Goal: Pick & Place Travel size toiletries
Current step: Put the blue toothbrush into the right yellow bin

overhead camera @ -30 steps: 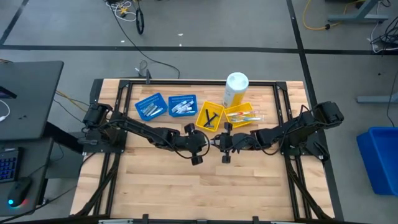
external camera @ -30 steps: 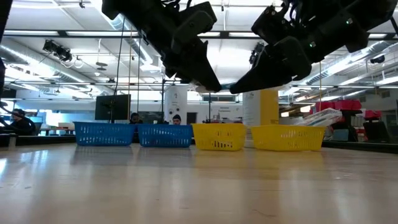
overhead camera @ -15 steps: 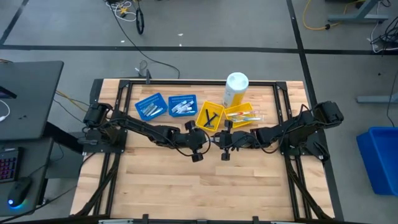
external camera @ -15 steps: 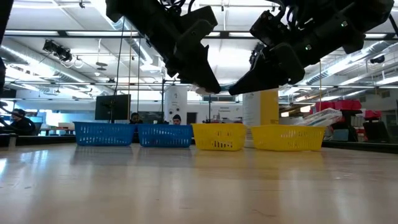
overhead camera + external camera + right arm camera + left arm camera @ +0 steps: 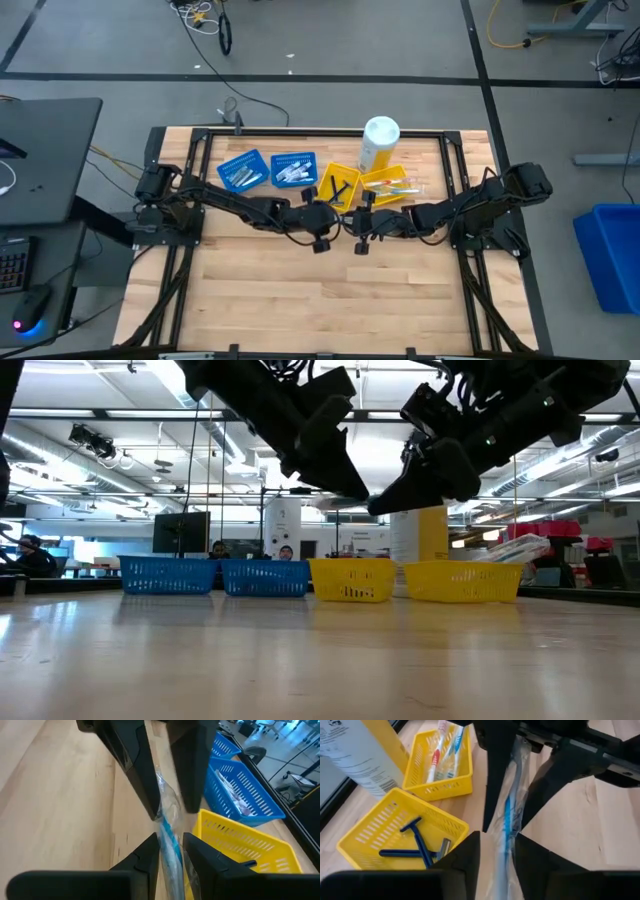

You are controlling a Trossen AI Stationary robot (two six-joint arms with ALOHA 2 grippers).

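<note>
Left gripper (image 5: 330, 215): opening, letting go of one end of a wrapped blue toothbrush (image 5: 509, 815), held in the air just in front of the yellow razor tray (image 5: 337, 187).
Right gripper (image 5: 357, 224): fingers closed on the other end of the same wrapped toothbrush, so only this claw pinches it now, the two still tip to tip.
Toothbrush: one, blue handle inside a clear crinkly wrapper, stretched between the two pairs of dark fingers (image 5: 145, 775), off the table.
Trays: four in a row, two blue to the left of the razor tray, one more yellow tray (image 5: 388, 186) to its right.
Blue trays: the left one (image 5: 241, 170) and the right one (image 5: 293, 169) each carry pale small toiletries; I cannot count them from here.
Razors (image 5: 415, 847): two dark blue ones lying crossed in the razor tray, as far as I can make out.
Toothbrushes in the right yellow tray (image 5: 445, 747): about three, red, blue and pale.
Yellow bottle (image 5: 377, 144): one, white cap, standing just behind the razor tray.
Change: the left gripper has slid nearer the razor tray than half a second ago and now meets the right one; the trays and bottle sit as before.
People: two or three small figures (image 5: 284, 552) in the room behind the blue trays, seen across the table top.
</note>
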